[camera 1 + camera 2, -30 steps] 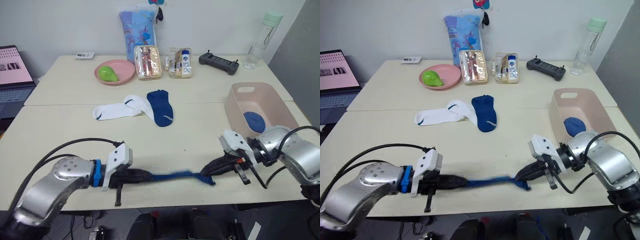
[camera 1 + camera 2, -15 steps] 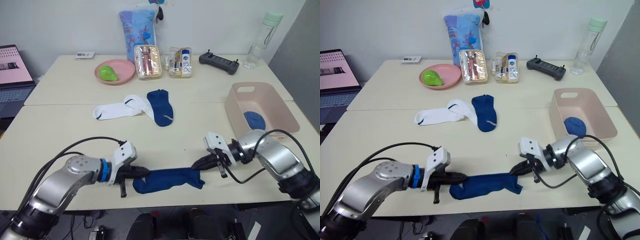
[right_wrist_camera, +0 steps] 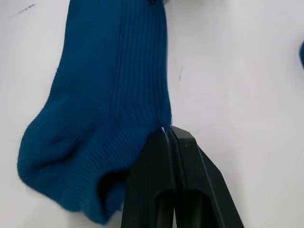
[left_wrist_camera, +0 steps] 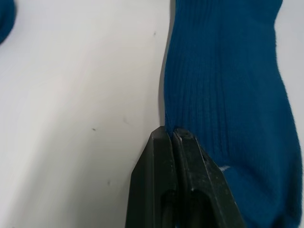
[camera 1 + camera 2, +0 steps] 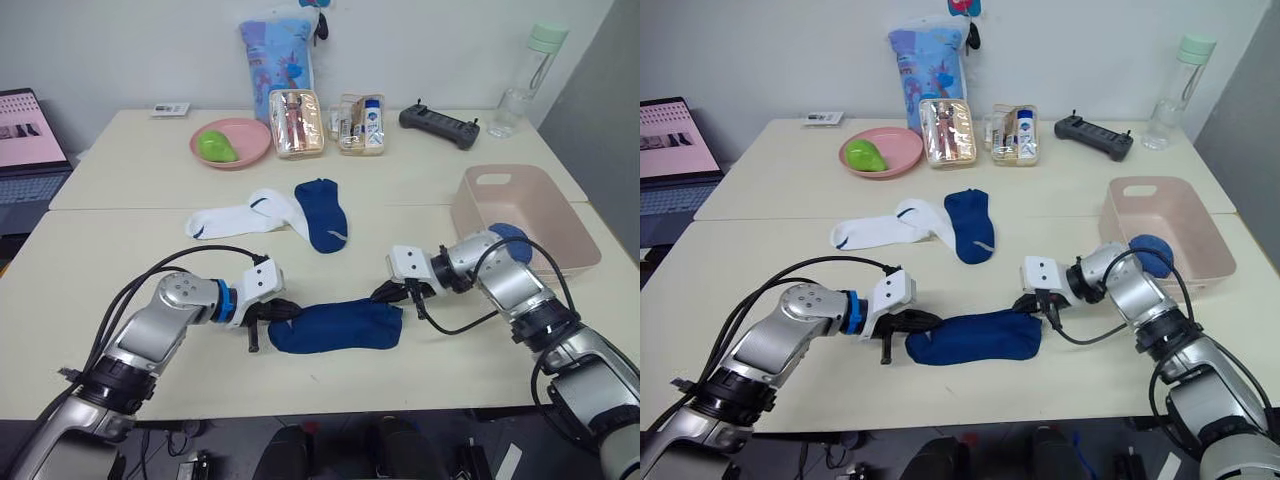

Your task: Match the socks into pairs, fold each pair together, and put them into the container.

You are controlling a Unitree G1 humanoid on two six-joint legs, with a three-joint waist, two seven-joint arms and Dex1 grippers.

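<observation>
A dark blue sock point(image 5: 335, 327) lies flat on the table's front half. My left gripper point(image 5: 283, 311) is shut on its left end and my right gripper point(image 5: 385, 293) is shut on its right end. In the left wrist view the closed fingers point(image 4: 164, 142) pinch the edge of the ribbed sock point(image 4: 228, 95). The right wrist view shows the other gripper point(image 3: 167, 130) shut on the sock's point(image 3: 114, 95) edge. Two white socks point(image 5: 235, 216) and another dark blue sock point(image 5: 322, 213) lie mid-table. The pink container point(image 5: 560, 230) stands at the right with a dark blue sock point(image 5: 510, 237) inside.
Along the back stand a pink plate point(image 5: 245, 150) holding a green object, two clear pouches point(image 5: 296, 124), a black controller point(image 5: 438, 120), a bottle point(image 5: 520, 85) and a patterned bag point(image 5: 275, 55). A laptop point(image 5: 25, 130) sits at the far left.
Both grippers moved away from the front edge and closer together. The sock, stretched thin between them before, now lies slack and flat on the table.
</observation>
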